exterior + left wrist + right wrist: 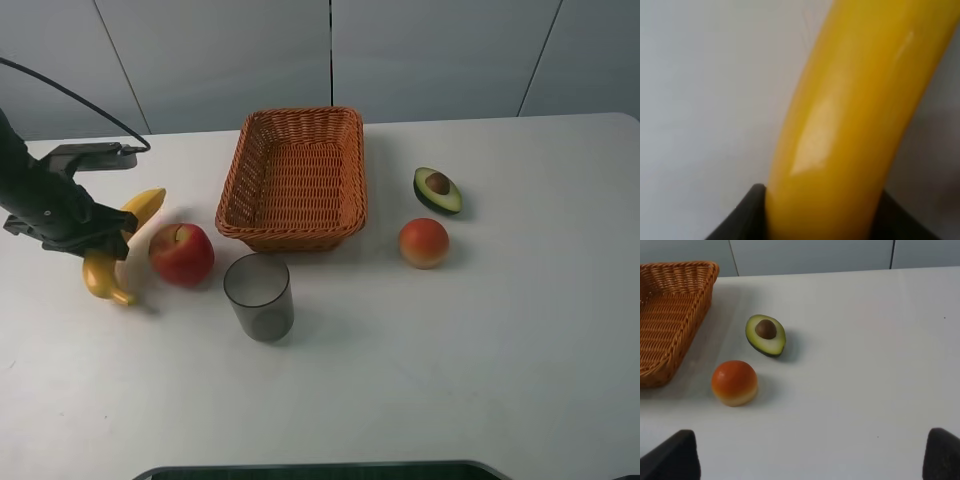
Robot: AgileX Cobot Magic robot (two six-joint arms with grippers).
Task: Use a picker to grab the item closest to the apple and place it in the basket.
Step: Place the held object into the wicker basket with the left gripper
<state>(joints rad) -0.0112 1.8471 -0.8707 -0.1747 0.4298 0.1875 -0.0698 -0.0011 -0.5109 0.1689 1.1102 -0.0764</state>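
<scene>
1. Beside the apple (181, 254), on the desk (450, 350), the banana (101, 274) lies clamped mid-length by the left end effector (105, 238) (right end effector (805, 455) open, idle).
2. Risk: glossy skin could slip on lift.
3. Risk: swing may clip apple or basket (232, 180) rim.

From my station I log: one white matte table (480, 350), spanning left to right. Along its far edge, a wall of pale grey panels (430, 50) divided by thin dark seams (331, 50). One dark strip (320, 470) at the near edge. Light is even and gives soft, short shadows.
</scene>
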